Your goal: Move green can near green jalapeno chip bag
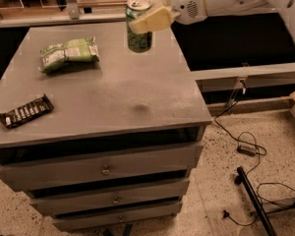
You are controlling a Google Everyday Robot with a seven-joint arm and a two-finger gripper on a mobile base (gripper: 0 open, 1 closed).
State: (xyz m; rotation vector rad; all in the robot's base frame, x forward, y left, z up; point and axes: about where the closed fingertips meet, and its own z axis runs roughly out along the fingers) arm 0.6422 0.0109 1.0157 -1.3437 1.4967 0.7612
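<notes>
The green can (139, 35), with a silver pull-tab top, hangs upright in the air above the back right part of the grey cabinet top (113, 92). My gripper (146, 19) reaches in from the upper right and is shut on the can, one pale finger (153, 19) across its upper side. The green jalapeno chip bag (69, 53), crinkled light green with white patches, lies on the back left of the cabinet top, well left of the can.
A dark flat snack bar wrapper (25, 111) lies at the cabinet's left front edge. The cabinet has drawers (105, 170) below. Black cables (246, 146) and a dark pole (253, 200) lie on the speckled floor at right. A shelf rail (246, 75) runs to the right.
</notes>
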